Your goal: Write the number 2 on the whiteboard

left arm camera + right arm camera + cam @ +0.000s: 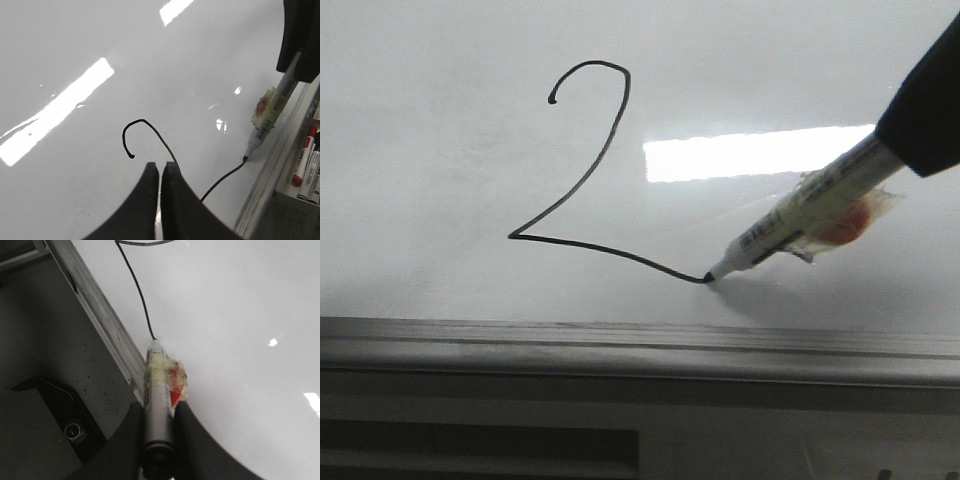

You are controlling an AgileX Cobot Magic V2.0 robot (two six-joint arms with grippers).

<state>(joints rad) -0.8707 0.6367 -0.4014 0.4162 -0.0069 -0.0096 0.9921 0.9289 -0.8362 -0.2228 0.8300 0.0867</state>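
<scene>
A black number 2 (582, 170) is drawn on the whiteboard (430, 150), with a hooked top, a long diagonal and a wavy base stroke. My right gripper (159, 410) is shut on a white marker (800, 222) wrapped in tape. The marker's tip touches the board at the right end of the base stroke. In the left wrist view the digit (145, 131) is partly hidden behind my left gripper (160, 166), which is shut and empty above the board (75, 45). The marker (270, 117) shows there too.
The board's grey metal frame (640, 345) runs along the near edge. A bright rectangular reflection (750, 152) lies right of the digit. Spare markers (305, 162) lie in a tray beside the frame. A dark speckled surface (50, 340) lies past the frame.
</scene>
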